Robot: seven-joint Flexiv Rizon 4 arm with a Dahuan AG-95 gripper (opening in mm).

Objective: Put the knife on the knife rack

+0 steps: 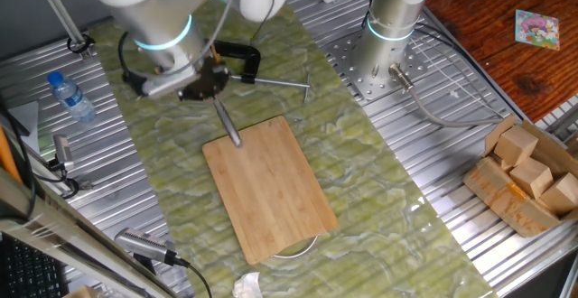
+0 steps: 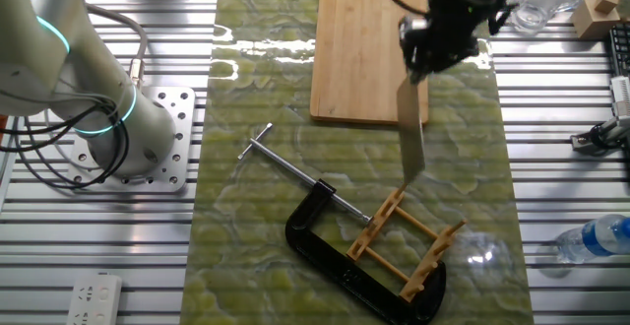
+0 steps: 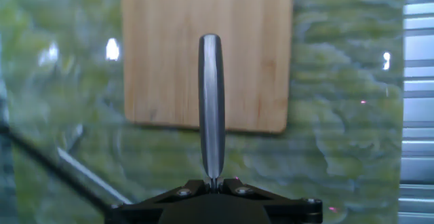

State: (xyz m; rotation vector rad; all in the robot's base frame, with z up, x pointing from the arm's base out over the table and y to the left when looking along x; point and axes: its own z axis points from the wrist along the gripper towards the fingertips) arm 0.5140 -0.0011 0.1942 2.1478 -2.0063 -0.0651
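Observation:
My gripper [image 2: 414, 69] is shut on the knife [image 2: 409, 133] and holds it in the air. The knife hangs down slanted from the jaws. In the other fixed view its lower end lies close to the upper dowels of the wooden knife rack [image 2: 399, 241]; I cannot tell if they touch. In one fixed view the gripper [image 1: 209, 90] covers the rack, and the knife's silver handle [image 1: 228, 125] sticks out toward the cutting board. In the hand view the handle [image 3: 211, 102] runs straight out from the shut gripper [image 3: 213, 182].
A black C-clamp [image 2: 325, 238] with a steel rod wraps around the rack and also shows in one fixed view [image 1: 240, 56]. A bamboo cutting board [image 2: 359, 49] lies on the green mat. A water bottle [image 2: 596, 238], wooden blocks [image 1: 528, 172] and a second arm's base [image 2: 108, 118] stand at the sides.

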